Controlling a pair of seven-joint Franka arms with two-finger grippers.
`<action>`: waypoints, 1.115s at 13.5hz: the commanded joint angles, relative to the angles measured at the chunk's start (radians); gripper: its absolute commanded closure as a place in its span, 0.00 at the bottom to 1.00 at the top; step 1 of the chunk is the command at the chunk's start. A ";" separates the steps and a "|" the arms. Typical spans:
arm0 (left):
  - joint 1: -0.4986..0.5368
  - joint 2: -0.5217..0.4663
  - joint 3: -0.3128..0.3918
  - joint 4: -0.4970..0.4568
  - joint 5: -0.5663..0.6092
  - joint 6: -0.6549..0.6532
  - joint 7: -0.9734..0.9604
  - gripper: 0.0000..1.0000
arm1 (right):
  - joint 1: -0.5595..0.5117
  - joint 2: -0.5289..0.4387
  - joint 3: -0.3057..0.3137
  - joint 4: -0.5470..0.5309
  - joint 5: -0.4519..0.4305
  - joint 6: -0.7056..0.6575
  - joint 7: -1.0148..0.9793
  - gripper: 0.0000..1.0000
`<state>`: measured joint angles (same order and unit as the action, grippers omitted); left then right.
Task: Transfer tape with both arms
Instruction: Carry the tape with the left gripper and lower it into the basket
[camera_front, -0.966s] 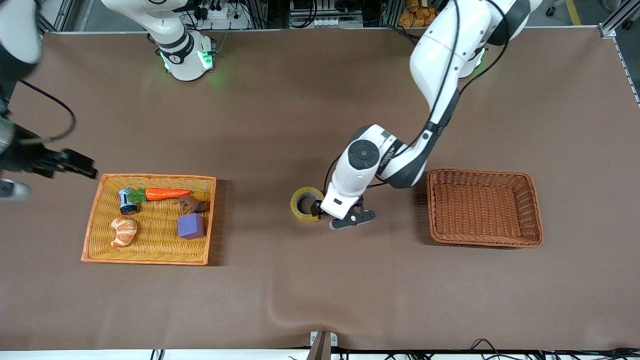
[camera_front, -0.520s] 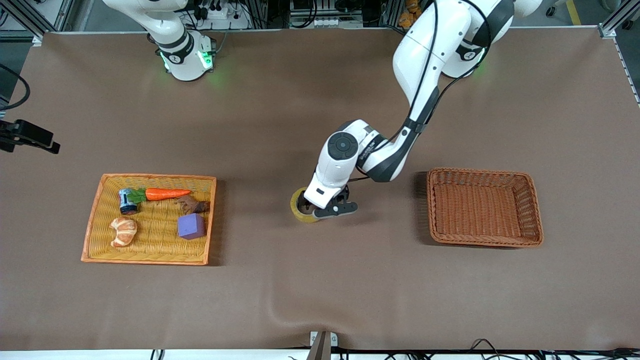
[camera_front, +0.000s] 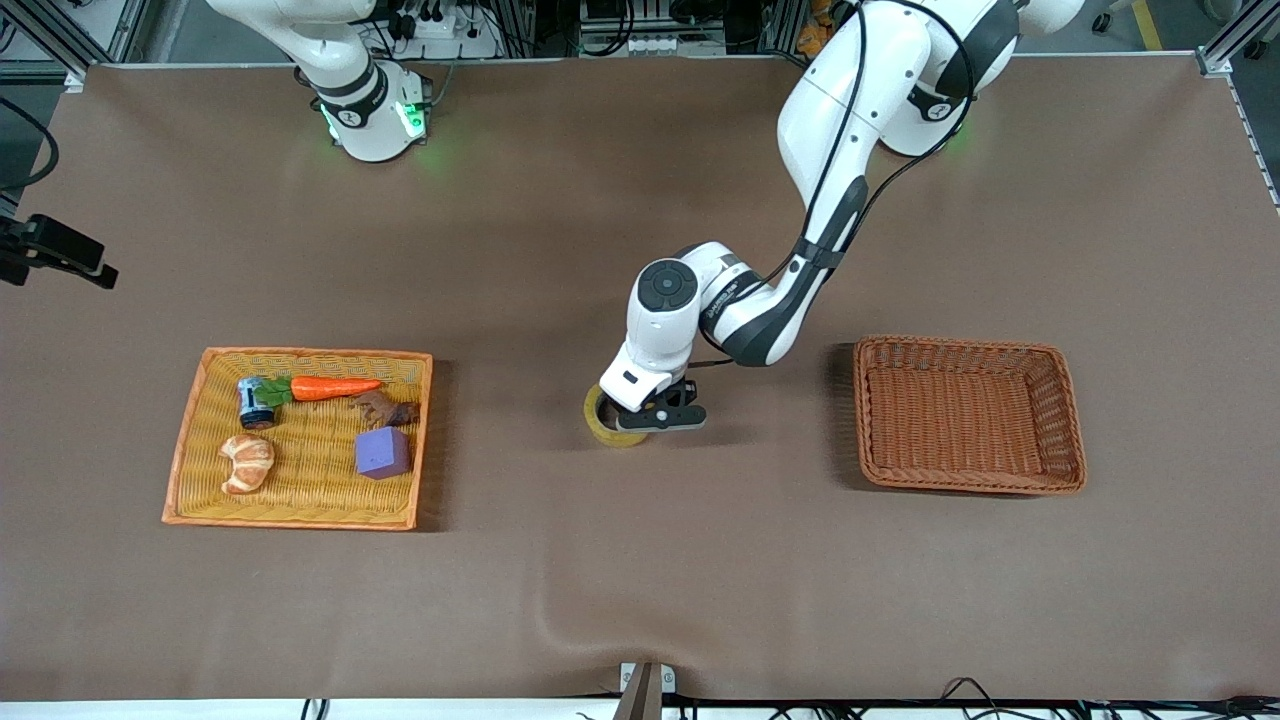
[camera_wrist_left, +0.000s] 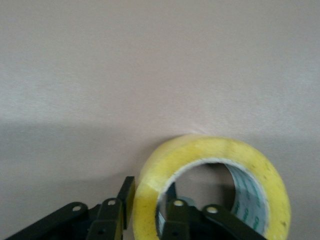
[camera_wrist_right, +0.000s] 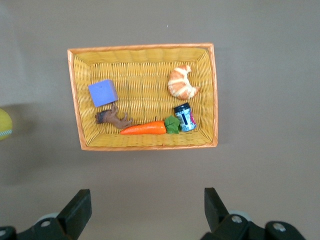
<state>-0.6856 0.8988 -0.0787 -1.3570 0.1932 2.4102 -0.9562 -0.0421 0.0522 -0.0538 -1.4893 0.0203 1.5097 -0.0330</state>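
Tabletop tape (camera_front: 612, 420), left pincer (camera_front: 640, 412) now astride.

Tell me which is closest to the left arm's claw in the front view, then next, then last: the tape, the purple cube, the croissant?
1. The tape: the left claw is right at it, one finger inside the ring, one outside.
2. The purple cube: in the yellow basket, at the edge nearer the tape.
3. The croissant: in the same basket, toward the right arm's end of the table.
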 joint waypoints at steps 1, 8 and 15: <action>0.035 -0.102 0.011 -0.010 0.028 -0.155 0.010 1.00 | -0.013 -0.029 0.012 -0.063 -0.007 0.012 0.007 0.00; 0.381 -0.521 -0.003 -0.289 -0.015 -0.319 0.423 1.00 | -0.015 -0.026 0.011 -0.066 -0.014 0.046 -0.005 0.00; 0.667 -0.551 -0.001 -0.503 -0.069 -0.277 0.829 1.00 | 0.001 -0.002 0.014 -0.020 -0.020 0.056 0.002 0.00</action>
<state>-0.0410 0.3787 -0.0635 -1.7864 0.1380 2.1000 -0.1406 -0.0419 0.0520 -0.0495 -1.5217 0.0191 1.5637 -0.0330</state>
